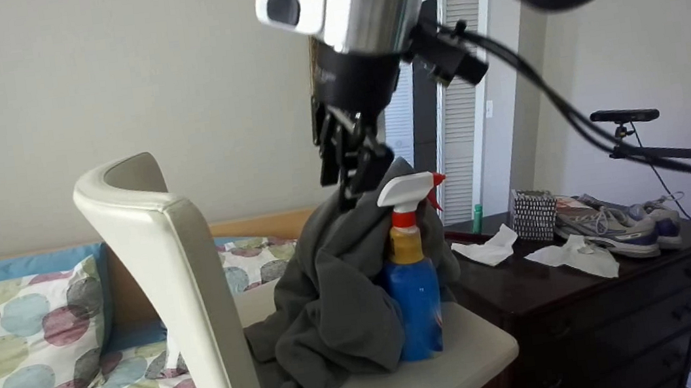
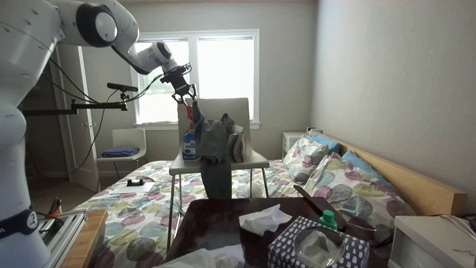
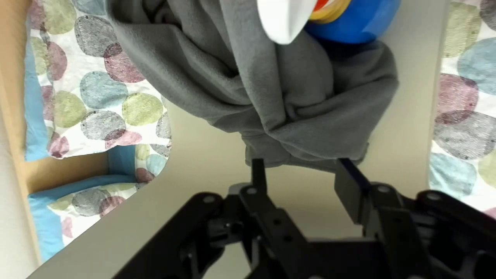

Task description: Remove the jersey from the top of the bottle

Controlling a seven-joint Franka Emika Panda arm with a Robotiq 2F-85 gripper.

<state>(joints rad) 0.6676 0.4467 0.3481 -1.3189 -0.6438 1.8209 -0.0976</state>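
Gripper [image 3: 301, 164] is about half open, holding nothing. Grey jersey [image 1: 347, 312] sits in a heap beside the blue bottle [image 1: 417, 310] and hangs over the edge of the chair seat [image 2: 256, 160]. Bare seat shows on both sides of it in the wrist view.

In an exterior view, folded blue cloth [image 2: 121, 152] lies on a chair [image 2: 129, 137] at far left; dotted pillows [image 2: 306, 156] rest by the headboard [image 2: 405, 178] at right. At near right, a patterned tissue box [image 2: 287, 241] stands on a dark dresser [image 2: 219, 214].
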